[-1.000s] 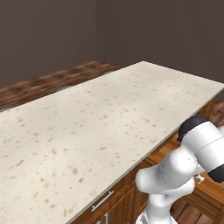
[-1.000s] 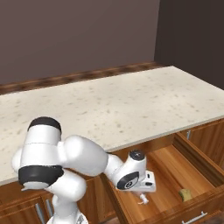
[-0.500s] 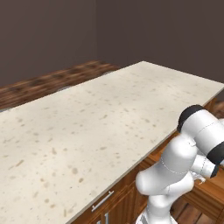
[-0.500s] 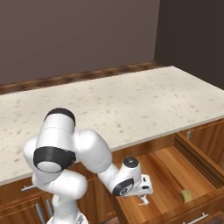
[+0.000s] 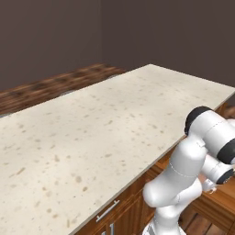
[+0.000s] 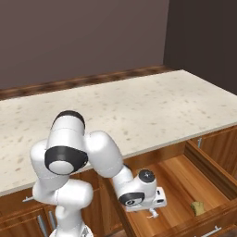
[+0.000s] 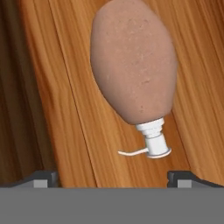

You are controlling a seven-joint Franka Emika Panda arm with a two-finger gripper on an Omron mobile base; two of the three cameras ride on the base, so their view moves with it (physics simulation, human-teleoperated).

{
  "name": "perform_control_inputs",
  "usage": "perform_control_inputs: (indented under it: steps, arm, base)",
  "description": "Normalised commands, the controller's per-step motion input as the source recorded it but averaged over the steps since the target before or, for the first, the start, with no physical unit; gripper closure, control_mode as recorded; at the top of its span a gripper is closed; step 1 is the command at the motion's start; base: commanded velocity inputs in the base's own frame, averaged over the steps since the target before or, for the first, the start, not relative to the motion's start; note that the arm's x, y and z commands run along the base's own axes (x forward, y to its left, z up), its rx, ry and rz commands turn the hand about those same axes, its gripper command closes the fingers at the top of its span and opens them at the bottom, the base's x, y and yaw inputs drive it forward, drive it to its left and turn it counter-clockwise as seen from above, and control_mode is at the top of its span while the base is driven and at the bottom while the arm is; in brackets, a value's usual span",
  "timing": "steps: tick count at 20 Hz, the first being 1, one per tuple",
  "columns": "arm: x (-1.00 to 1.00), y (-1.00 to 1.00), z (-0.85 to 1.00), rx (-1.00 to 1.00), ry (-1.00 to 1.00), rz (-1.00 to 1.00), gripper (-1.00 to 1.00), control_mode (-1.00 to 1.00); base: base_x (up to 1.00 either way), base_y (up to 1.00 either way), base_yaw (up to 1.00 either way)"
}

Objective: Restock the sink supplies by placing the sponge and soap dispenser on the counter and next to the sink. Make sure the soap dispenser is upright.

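Hand view: soap dispenser (image 7: 133, 65) lying on drawer (image 7: 65, 109) floor

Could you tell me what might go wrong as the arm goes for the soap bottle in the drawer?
The soap dispenser lies on its side on the drawer floor; being round, it may roll away if the open gripper closes off-centre. A grip near the thin pump could slip. It must still end upright on the counter.
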Motion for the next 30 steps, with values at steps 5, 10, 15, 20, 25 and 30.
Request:
perform_control_inputs:
  steps: [5, 10, 15, 20, 25, 30]
  arm:
    - [0.15, 0.00, 0.01, 0.02, 0.01, 0.01, -1.00, -1.00]
    - [0.26, 0.00, -0.04, 0.00, 0.05, 0.00, -1.00, -1.00]
    - [0.09, -0.04, -0.17, 0.00, 0.03, 0.00, -1.00, -1.00]
    - [0.00, -0.10, -0.12, 0.00, 0.00, 0.00, -1.00, -1.00]
    - [-0.01, -0.26, 0.00, 0.02, 0.00, 0.02, -1.00, -1.00]
    - [0.00, -0.18, 0.00, 0.02, 0.00, 0.02, -1.00, -1.00]
  base:
    - [0.00, 0.00, 0.00]
    - [0.00, 0.00, 0.00]
    - [0.00, 0.00, 0.00]
    - [0.00, 0.00, 0.00]
    - [0.00, 0.00, 0.00]
    - [0.00, 0.00, 0.00]
